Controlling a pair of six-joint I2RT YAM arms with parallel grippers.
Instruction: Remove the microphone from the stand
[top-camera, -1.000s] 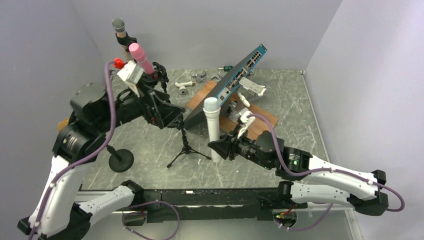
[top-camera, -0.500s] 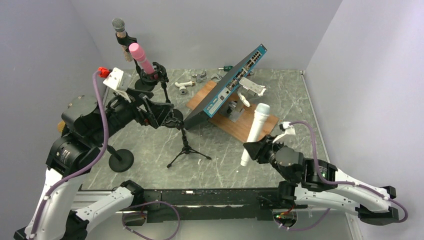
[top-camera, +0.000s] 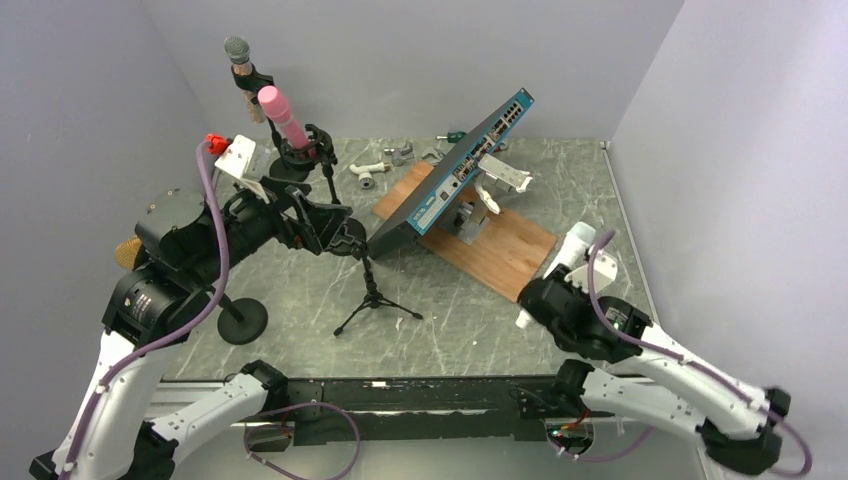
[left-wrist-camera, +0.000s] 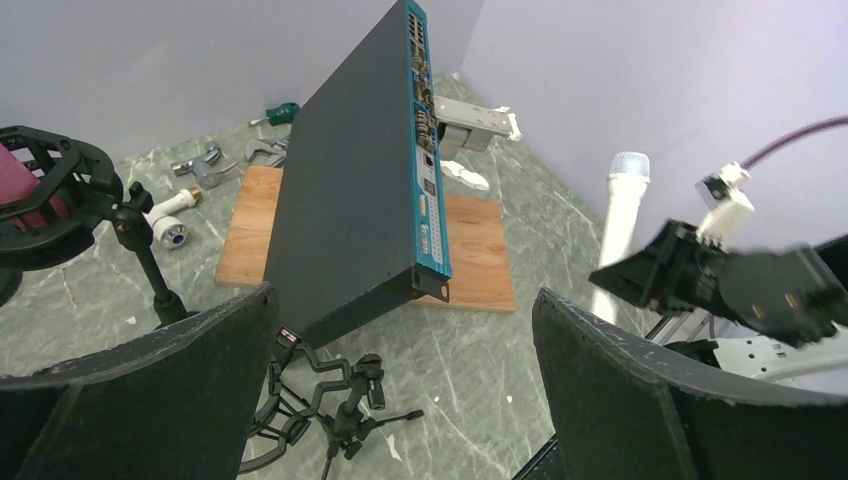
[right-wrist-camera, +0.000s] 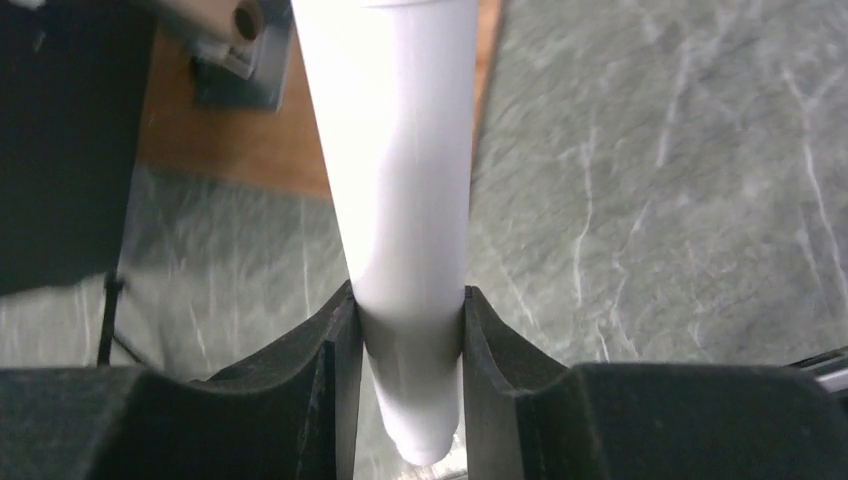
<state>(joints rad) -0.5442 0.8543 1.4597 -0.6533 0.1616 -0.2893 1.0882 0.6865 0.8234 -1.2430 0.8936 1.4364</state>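
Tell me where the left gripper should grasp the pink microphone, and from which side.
I'd grip the pink microphone on its bare shaft above the black cradle, coming from the near side; it leans up-left, and a grey microphone stands behind it.

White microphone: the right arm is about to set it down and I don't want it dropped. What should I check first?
1. Grip: right gripper shut on the white microphone, a finger on each side: ok.
2. Release: microphone well away from the tripod stand, its mount empty: ok.
3. Other arm: left gripper open, holding nothing: ok.
4. Landing spot: bare table beside the wooden board: ok.
5. Gap under the microphone's lower end: cannot tell.
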